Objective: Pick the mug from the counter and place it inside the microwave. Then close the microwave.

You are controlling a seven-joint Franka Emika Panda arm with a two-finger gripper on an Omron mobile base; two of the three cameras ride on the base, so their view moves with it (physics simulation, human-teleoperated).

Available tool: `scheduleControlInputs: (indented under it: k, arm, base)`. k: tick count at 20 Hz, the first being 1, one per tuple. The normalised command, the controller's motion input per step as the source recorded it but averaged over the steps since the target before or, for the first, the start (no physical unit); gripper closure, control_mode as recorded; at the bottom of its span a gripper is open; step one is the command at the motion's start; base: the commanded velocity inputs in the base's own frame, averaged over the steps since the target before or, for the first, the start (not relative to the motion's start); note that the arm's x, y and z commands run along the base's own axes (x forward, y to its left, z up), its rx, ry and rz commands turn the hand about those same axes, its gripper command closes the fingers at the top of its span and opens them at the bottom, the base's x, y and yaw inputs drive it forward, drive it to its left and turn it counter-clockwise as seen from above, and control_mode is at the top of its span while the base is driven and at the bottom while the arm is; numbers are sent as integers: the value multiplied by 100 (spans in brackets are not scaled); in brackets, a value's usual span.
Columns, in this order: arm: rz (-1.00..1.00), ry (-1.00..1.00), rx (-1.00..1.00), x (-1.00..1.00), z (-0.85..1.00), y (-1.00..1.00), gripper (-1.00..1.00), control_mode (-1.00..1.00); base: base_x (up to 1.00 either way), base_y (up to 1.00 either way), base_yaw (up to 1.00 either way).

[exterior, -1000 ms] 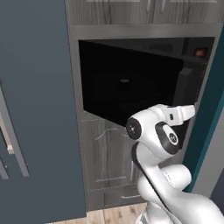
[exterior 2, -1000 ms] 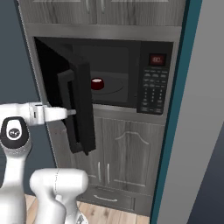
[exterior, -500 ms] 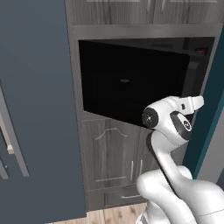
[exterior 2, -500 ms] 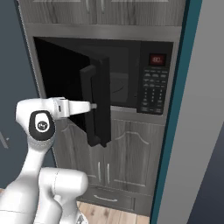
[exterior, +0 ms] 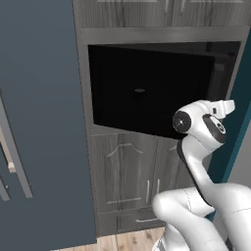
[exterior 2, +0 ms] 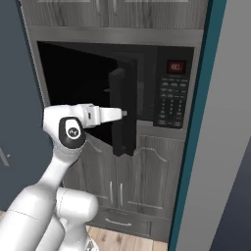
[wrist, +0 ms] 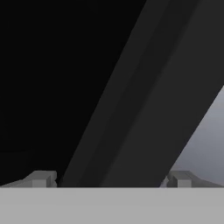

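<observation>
The black microwave sits built into grey cabinets, its keypad panel and red display on the right. Its dark glass door stands partly open, seen at a slant in the right base view and broad and black in the left base view. My gripper is pressed against the door's outer face beside the vertical handle. In the hand view my gripper is open, its fingertips wide apart with the dark handle bar running diagonally between them. The mug is hidden behind the door. The counter is out of view.
Grey wood-grain cabinet doors and a drawer lie below the microwave. A teal vertical panel borders it on the right. A tall dark blue-grey front with a long handle stands at the left.
The door has swung much further toward shut, with my hand following it to the right. The maroon mug, seen inside the microwave a second ago, is now covered by the door.
</observation>
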Motion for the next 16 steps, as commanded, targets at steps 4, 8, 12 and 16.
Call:
scheduleControlInputs:
  k: [4,8,12,16]
  arm:
    - [1,0,8,29,4,-20,-100,-100]
    - [0,0,7,31,5,-16,-100,-100]
    - [0,0,6,41,1,-19,-100,-100]
    - [0,0,6,38,0,-15,-100,-100]
  base:
    - [0,0,0]
    - [0,0,0]
    - [0,0,0]
    - [0,0,0]
